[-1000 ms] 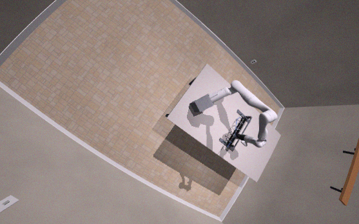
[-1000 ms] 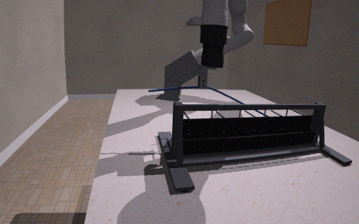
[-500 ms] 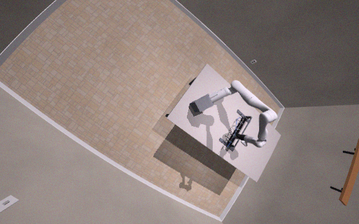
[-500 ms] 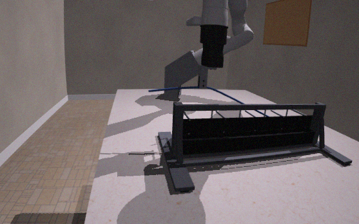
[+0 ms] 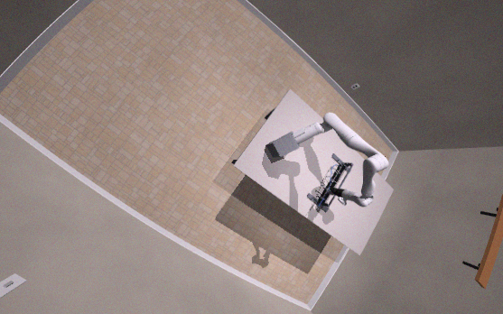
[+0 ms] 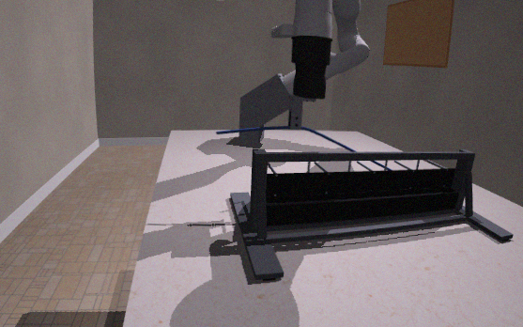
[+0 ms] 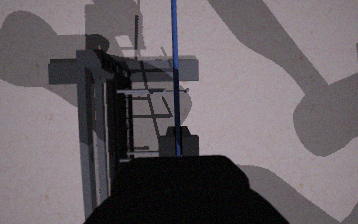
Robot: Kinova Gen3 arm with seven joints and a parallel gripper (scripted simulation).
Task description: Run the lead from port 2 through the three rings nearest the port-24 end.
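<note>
Centrally, jaws clenched on the blue lead [image 7: 175, 75], lead running toward top of frame, rack [image 6: 361, 156] standing mid-desk [image 6: 393, 282].

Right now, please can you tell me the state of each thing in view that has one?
hand: shut on the blue lead, held above the table.
blue lead: lifted, running from the rack up to the hand, with its free end sticking out past it.
rack: upright, both feet on the table.
</note>
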